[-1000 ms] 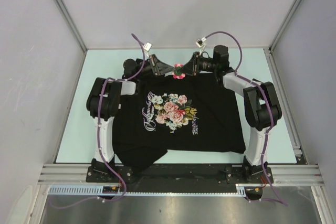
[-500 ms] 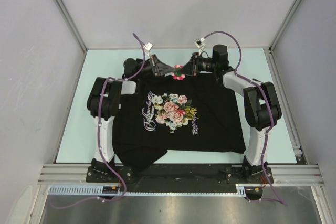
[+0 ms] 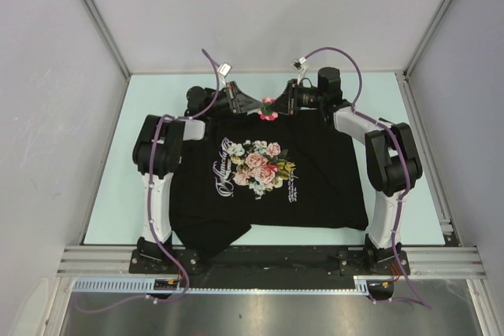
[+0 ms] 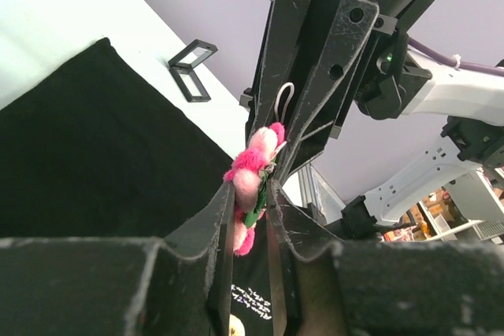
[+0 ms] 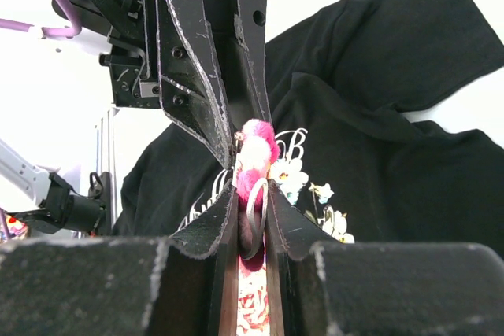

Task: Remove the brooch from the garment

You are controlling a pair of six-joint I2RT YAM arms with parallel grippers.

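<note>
The brooch (image 3: 268, 108), a small bright pink fluffy flower, is held in the air above the far side edge of the black T-shirt (image 3: 315, 171), which lies flat with its rose print up. My left gripper (image 3: 256, 106) and right gripper (image 3: 281, 105) meet at it from either side, and both are shut on it. In the left wrist view the brooch (image 4: 250, 175) with a green leaf is pinched between my fingers (image 4: 219, 218). In the right wrist view the brooch (image 5: 253, 159) and its silver ring (image 5: 253, 222) are clamped between my fingers (image 5: 279, 214). The shirt (image 5: 409, 139) lies below.
The shirt covers most of the pale green table (image 3: 118, 163). Grey walls stand close on the left, back and right. A small black bracket (image 4: 191, 68) lies on the table at the right front corner. Purple cables (image 3: 340, 57) loop above both wrists.
The left arm has shifted slightly; both grippers stay closed on the brooch in the air. The shirt has not moved.
</note>
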